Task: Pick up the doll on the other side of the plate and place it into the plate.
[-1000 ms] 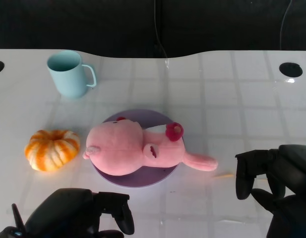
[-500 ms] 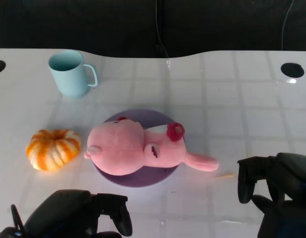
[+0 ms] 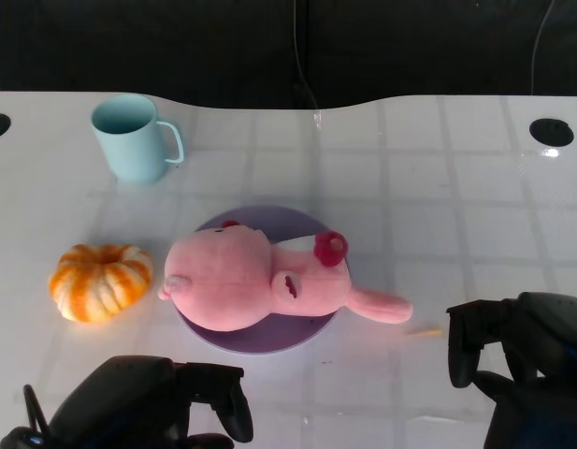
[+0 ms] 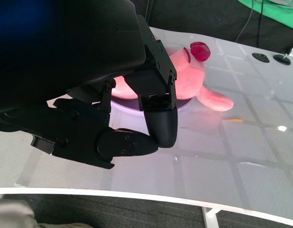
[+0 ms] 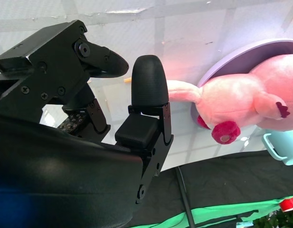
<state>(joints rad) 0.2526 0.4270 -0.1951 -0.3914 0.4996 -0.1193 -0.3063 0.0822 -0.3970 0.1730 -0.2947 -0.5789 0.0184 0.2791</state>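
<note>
Between my right hand (image 3: 512,351) and the doll (image 3: 269,281) the bench (image 3: 438,215) is open, only a small stick (image 3: 424,331) lies there. On my left side the pumpkin (image 3: 99,281) and the cup (image 3: 134,138) are out of the way.

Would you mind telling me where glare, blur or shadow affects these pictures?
Head view: glossy table mirrors light near the far edge; background black. Left wrist view: the left robot hand fills the left half of the frame, its shell blurred. Right wrist view: doll sharp, bright.
</note>
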